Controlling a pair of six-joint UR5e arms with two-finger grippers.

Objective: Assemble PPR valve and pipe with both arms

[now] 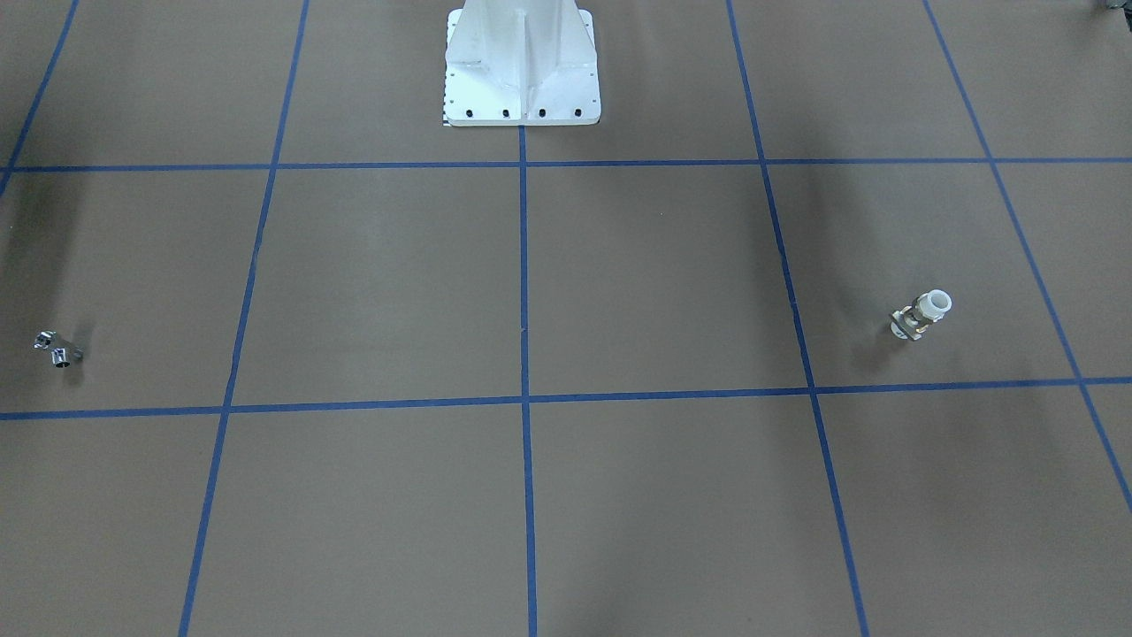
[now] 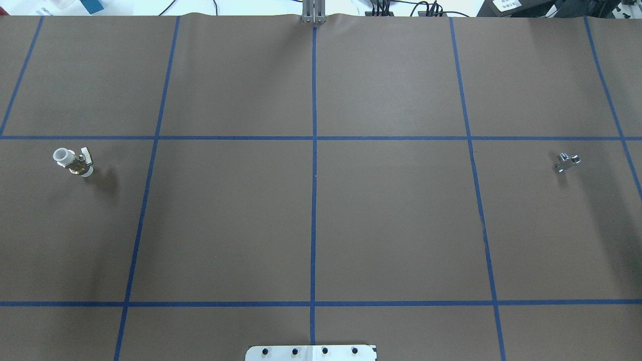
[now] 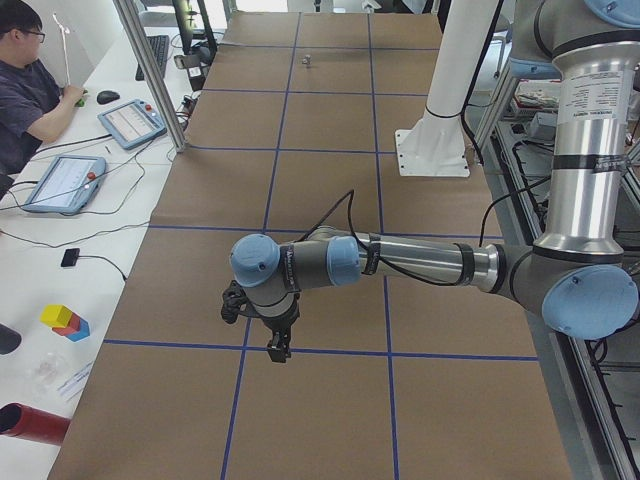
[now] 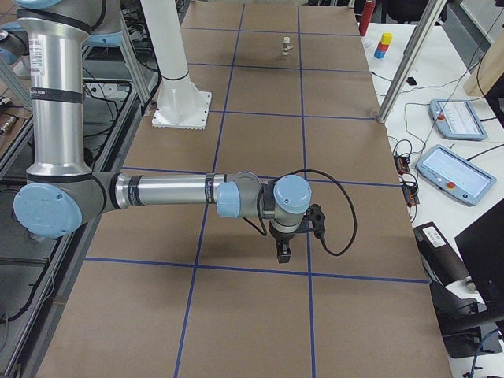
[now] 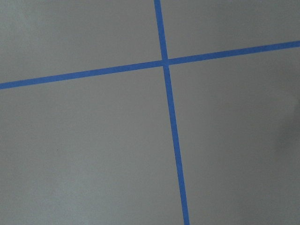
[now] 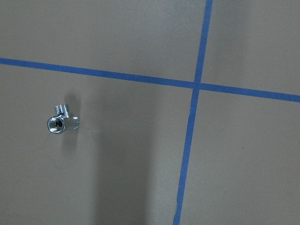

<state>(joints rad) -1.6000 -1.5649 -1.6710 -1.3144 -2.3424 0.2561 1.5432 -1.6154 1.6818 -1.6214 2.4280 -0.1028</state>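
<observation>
Two parts sit well apart on your surface (image 2: pixel 391 225): PPR valve (image 2: pixel 73 162) at the robot's left, pipe (image 2: pixel 567 161) at its right. You cannot tell whether the left tool (image 3: pixel 278 350) or right tool (image 4: pixel 283 253) is clenched.

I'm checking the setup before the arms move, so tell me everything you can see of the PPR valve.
The PPR valve is a stubby cylinder with white plastic ring ends, a brassy middle and a small flat whitish lever at its side. It seems to stand on end on the brown table, well out on the robot's left side, casting a soft shadow. Only the table touches it.
</observation>
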